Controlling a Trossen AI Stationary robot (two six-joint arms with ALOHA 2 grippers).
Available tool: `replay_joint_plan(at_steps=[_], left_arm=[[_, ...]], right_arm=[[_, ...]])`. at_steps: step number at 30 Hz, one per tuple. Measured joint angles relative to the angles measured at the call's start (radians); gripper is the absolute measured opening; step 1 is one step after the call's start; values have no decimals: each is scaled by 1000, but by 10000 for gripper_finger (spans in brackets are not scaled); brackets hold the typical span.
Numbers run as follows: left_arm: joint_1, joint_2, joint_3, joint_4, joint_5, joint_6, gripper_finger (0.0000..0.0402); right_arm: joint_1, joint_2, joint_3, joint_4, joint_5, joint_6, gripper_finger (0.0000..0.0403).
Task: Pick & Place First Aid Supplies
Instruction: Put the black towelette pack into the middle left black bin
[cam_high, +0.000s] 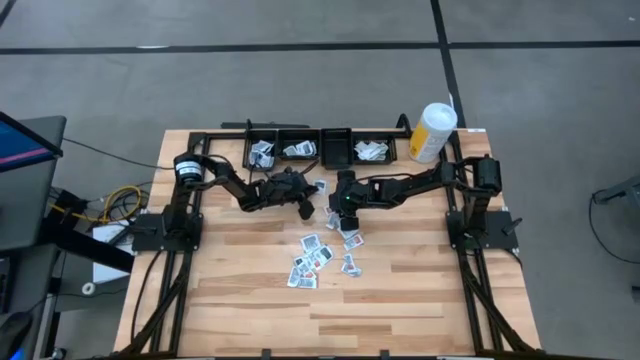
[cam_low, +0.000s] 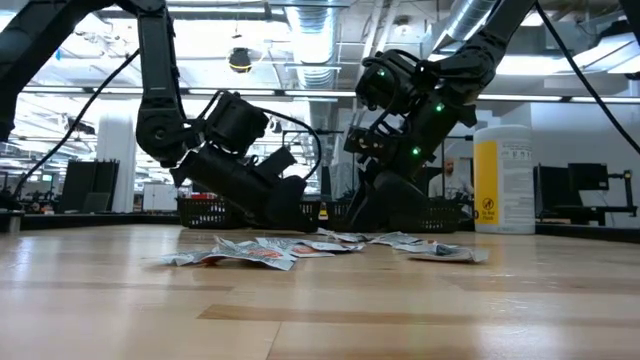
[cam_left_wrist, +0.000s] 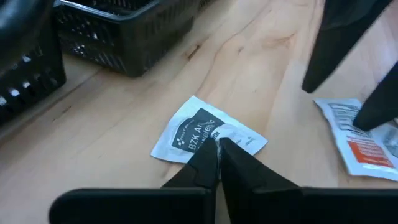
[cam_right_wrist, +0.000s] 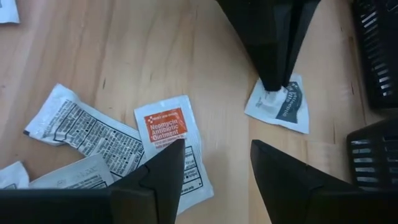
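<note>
My left wrist view shows what the high view hides: my left fingers (cam_left_wrist: 217, 155) are pinched shut on a white and grey packet (cam_left_wrist: 202, 132) lying flat on the desk (cam_left_wrist: 124, 112). My right fingers (cam_right_wrist: 214, 165) stand open over an orange-label packet (cam_right_wrist: 166, 127), touching nothing.

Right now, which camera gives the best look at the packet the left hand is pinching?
The left wrist view: the grey-printed packet sits mid-frame, pinched at its edge by the shut left hand. The right wrist view shows it smaller, the high view as a speck, and in the low view I can't pick it out.
</note>
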Motion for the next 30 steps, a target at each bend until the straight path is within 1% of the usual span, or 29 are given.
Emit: replay_joint_plan(at_steps=[5,8,10,12,15,17,20,23,27,30], left_arm=[[-35,-87,-8,-61,19,8,10],[-50,-181,-7,-79,-12,56,9],[-51,-243,-6,-121,-60,97,9],[-48,-299,-9,-171,-131,142,10],[-31,-380,-6,-167,-239,217,12],[-4,-418,-6,-167,-268,258,13],[58,-449,-6,-159,-239,270,16],[140,-454,-5,-155,-143,258,21],[242,-427,-5,-152,-20,232,27],[303,-399,-5,-150,20,229,30]], right_arm=[[0,0,0,0,0,0,178],[0,0,0,0,0,0,177],[0,0,0,0,0,0,176],[0,0,0,1,0,0,176],[0,0,0,3,0,0,178],[0,0,0,3,-2,0,178],[0,0,0,5,-17,0,175],[0,0,0,28,-24,0,173],[0,0,0,42,-24,-3,174],[0,0,0,42,-24,-2,173]])
